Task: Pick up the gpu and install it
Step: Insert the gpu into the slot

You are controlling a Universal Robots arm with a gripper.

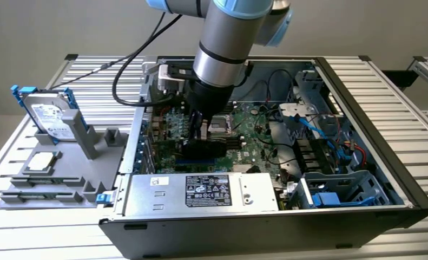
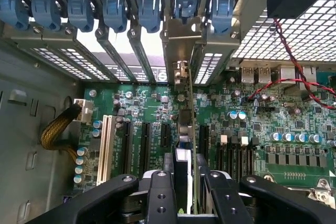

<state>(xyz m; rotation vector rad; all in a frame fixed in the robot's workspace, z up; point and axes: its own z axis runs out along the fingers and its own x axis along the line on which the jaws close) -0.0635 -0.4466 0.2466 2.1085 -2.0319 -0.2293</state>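
Inside the open computer case [image 1: 387, 157], my gripper [image 1: 198, 135] hangs low over the green motherboard [image 1: 257, 135]. It is shut on the gpu [image 1: 212, 147], which looks like a dark flat card below the fingers. In the wrist view the gpu [image 2: 185, 129] stands on edge between my gripper's [image 2: 184, 182] black fingers [image 2: 160, 192]. It runs along an expansion slot toward the rear slot openings. Its silver end bracket [image 2: 179, 45] stands against the case's rear wall under a blue clip [image 2: 185, 4]. Whether the card sits fully in the slot I cannot tell.
A silver hard drive with blue rails [image 1: 47, 111] stands upright in a grey fixture [image 1: 62, 168] at the exterior view's left, outside the case. The power supply [image 1: 199, 192] sits along the case's near wall. Cables and drive bays [image 1: 329, 162] crowd the right. A yellow cable bundle [image 2: 58, 129] lies beside the slots.
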